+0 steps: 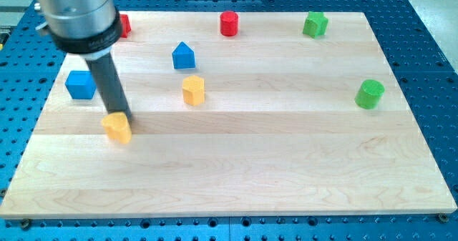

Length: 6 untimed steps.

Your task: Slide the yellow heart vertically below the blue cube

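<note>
The blue cube (81, 84) sits near the view's left edge of the wooden board (286, 162). The yellow heart (117, 129) lies below it and a little to the right. My tip (122, 115) rests at the heart's upper edge, touching it or very nearly so. The dark rod rises up and left from there and hides part of the board behind it.
A yellow hexagonal block (193, 90) stands right of the tip. A blue house-shaped block (184, 56) is above it. A red block (124, 25) peeks out beside the arm, a red cylinder (228, 23) is at the top, and green blocks sit top right (315, 24) and right (370, 94).
</note>
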{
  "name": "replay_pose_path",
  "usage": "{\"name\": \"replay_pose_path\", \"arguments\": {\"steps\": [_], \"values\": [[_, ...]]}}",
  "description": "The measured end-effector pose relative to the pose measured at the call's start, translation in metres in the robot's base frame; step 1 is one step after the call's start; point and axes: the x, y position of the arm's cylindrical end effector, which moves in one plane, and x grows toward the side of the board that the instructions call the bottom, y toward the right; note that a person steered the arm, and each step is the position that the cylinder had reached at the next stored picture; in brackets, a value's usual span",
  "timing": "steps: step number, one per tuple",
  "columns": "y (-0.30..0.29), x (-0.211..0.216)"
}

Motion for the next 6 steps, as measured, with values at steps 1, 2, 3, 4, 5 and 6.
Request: {"name": "replay_pose_path", "arguments": {"steps": [1,2,3,4,5,6], "values": [[0.007,-0.012],[0.025,-0.020],[0.000,0.032],[-0.010,0.060],[0.084,0.049],[0.061,0.085]]}}
